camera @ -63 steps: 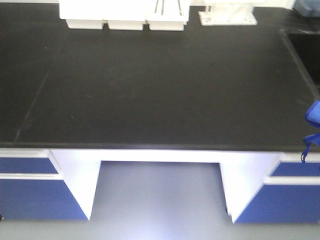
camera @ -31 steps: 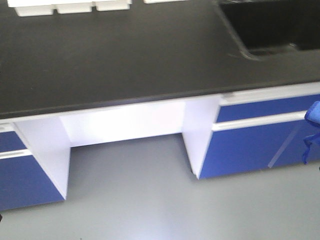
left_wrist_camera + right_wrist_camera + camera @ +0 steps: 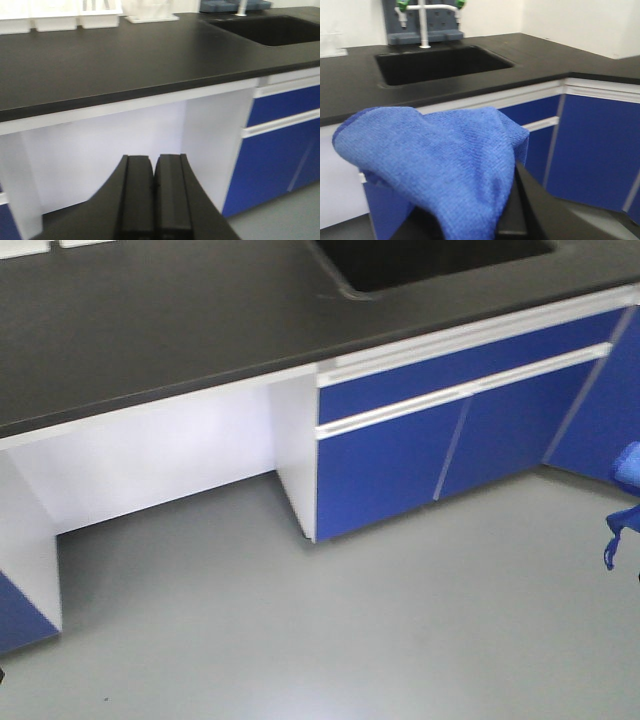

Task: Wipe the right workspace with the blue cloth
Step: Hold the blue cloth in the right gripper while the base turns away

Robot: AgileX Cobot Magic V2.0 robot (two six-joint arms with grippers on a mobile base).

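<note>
Blue cloth [image 3: 435, 160] bunched, fuzzy, draped over right fingers [image 3: 535, 210] pinching it; left fingers [image 3: 138, 195] pressed together.

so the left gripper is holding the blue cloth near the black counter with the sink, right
No, the right gripper holds the blue cloth, as the right wrist view shows; the left gripper is shut and empty. The rest stands.

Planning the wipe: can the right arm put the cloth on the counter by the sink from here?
Probably not yet. Nothing blocks the way, but the cloth hangs over the floor, short of the counter and sink. Moving closer likely has to come first.
</note>
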